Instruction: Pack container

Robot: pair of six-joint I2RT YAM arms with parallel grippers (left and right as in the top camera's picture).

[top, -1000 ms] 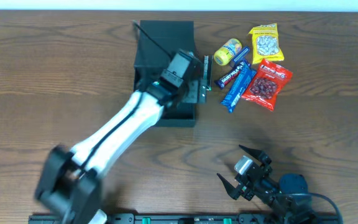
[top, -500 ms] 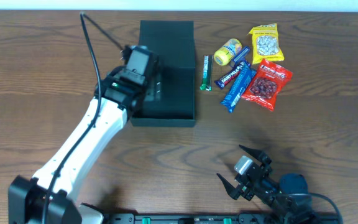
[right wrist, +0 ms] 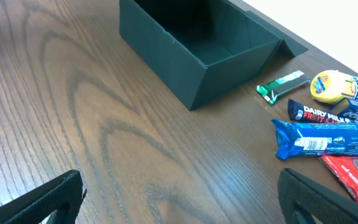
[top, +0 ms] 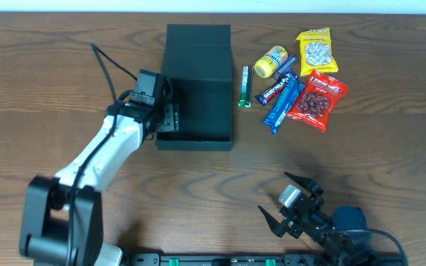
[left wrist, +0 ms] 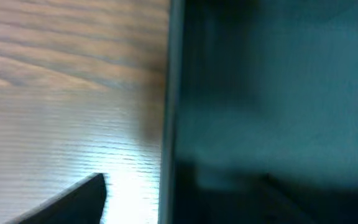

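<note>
1. Sitting toward 12 o'clock of the table's (top: 50, 81) middle, the dark box (top: 198, 92) stands open, its lid flap lying back at the 12 o'clock end. The right wrist view shows its inside bare.
2. The left gripper (top: 166, 118) is at the box's 9 o'clock wall, near the 7 o'clock corner, with the white arm (top: 102, 151) reaching in from 7 o'clock.
3. In the left wrist view one finger (left wrist: 73, 199) lies outside the wall, over the wood and clear of the cardboard. The other finger is lost in the dark interior. The jaws look released and straddle the wall without pinching it.
4. The right gripper (top: 274, 193) hovers near the table's 5 o'clock edge, well apart from the box, its jaws spread wide and holding nothing.
5. At 3 o'clock of the box lie the snacks:
   - a green bar (top: 244, 87) just beside the wall;
   - a round yellow packet (top: 271, 61) at 2 o'clock of the green bar;
   - a dark bar (top: 274, 89) and a blue bar (top: 282, 107) side by side and touching;
   - a yellow bag (top: 316, 50) at the cluster's 1 o'clock corner;
   - a red bag (top: 319, 100) at 6 o'clock of the yellow bag, touching the blue bar.
</note>
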